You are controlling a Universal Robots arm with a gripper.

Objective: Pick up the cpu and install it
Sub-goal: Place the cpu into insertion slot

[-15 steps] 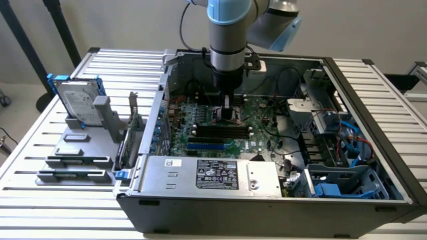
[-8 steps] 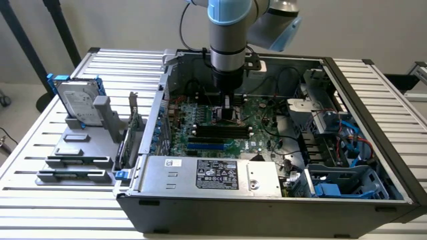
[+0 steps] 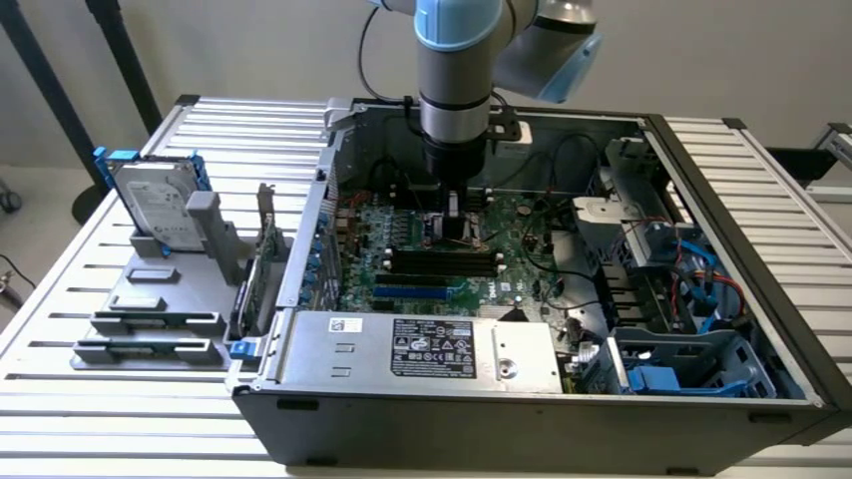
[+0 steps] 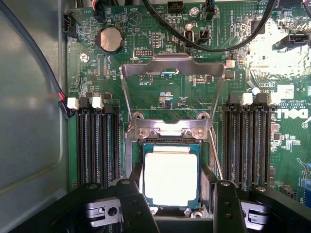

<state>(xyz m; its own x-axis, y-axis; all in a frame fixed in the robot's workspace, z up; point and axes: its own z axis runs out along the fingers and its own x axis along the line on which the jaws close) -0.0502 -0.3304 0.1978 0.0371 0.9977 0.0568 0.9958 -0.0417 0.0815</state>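
While upright over cpu (image 4: 171, 177), hand (image 3: 457, 228) agape.

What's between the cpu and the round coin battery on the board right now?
In the wrist view, the socket's metal retention frame, swung open, lies between the cpu and the coin battery; green board shows through its window.

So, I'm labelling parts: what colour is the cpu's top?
Silvery white, with a darker greenish rim. The cpu shows best in the wrist view.

Bright silvery metal cpu (image 4: 171, 177), glossy green motherboard (image 4: 116, 73)
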